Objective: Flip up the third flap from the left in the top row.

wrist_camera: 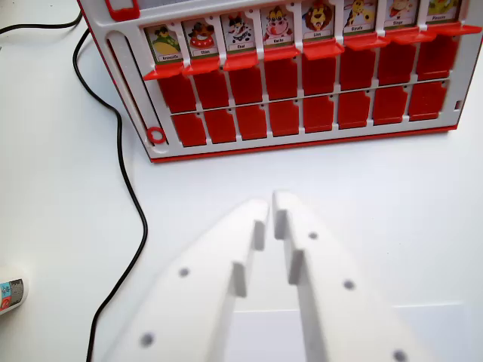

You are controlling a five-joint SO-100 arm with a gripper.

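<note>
1. Eight flaps are folded down in the top row of the game board [143, 105], each showing a cartoon animal card. Third from the wrist view's left is the cat card [241, 34], with its red flap [241, 62] sticking out at the base.
2. Next to it are the crocodile card [164, 44] and another card [201, 38] on the left, and a cow card [278, 27] on the right. Labels are too tiny to read properly.
3. Below that, two rows of flat red flaps [283, 98] lie in their slots, glossy plastic with white dividers.
4. My gripper [272, 204] is matte white printed plastic with tapered fingers. The jaws are nearly together with nothing between them, well short of the board.
5. Everything sits on a smooth white table [60, 151], with a black cable [124, 181] snaking down the left.
</note>
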